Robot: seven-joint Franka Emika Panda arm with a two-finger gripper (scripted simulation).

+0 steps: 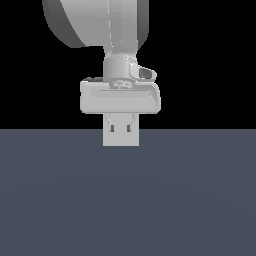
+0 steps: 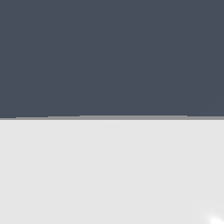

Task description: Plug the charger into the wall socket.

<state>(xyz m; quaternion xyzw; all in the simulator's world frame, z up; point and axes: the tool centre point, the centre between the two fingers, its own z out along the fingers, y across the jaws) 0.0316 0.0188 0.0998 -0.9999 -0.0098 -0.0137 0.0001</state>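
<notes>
In the exterior view the wall socket [image 1: 120,136] is a flat upright light-grey square plate standing on the dark floor. My gripper [image 1: 120,107] hangs right over it, and the broad hand overlaps the plate's top edge. The fingers show faintly in front of the plate, their dark tips apart. The charger cannot be made out as a separate block in the exterior view. In the wrist view a pale grey flat surface [image 2: 112,175] with a thin darker edge fills half the picture. I cannot tell whether that surface is the charger or the plate.
A dark blue-grey floor [image 1: 128,200] spreads around the plate, also seen as the floor [image 2: 112,57] in the wrist view. The arm's thick light-grey link [image 1: 100,22] rises above the hand against a black background.
</notes>
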